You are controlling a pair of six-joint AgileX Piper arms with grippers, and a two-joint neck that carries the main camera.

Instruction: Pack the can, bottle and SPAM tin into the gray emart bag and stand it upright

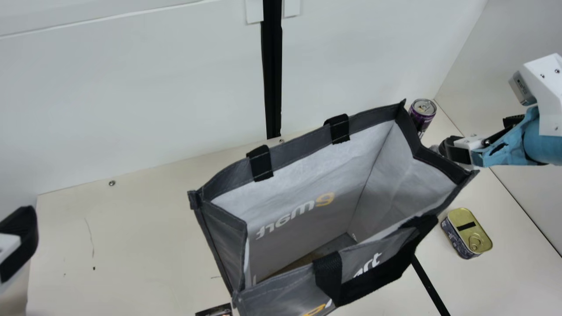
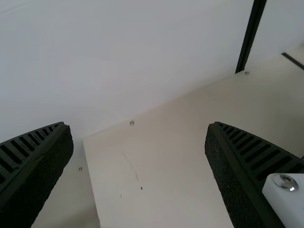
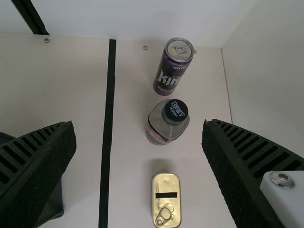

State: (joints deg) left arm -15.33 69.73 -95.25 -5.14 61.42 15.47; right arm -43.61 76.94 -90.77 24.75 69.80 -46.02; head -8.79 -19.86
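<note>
Black right tool (image 1: 448, 150), fingers apart, ends an outstretched arm (image 1: 544, 140), bottle (image 3: 166, 124) ahead; left tool (image 1: 19, 241), also apart, has the bag (image 1: 298, 145) to its right.

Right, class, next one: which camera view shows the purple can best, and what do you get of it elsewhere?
The right wrist view: the can stands there in full, lid to base, with nothing in front of it. The main view shows its lid and part of its purple side, partly hidden by the corner of the bag.
</note>
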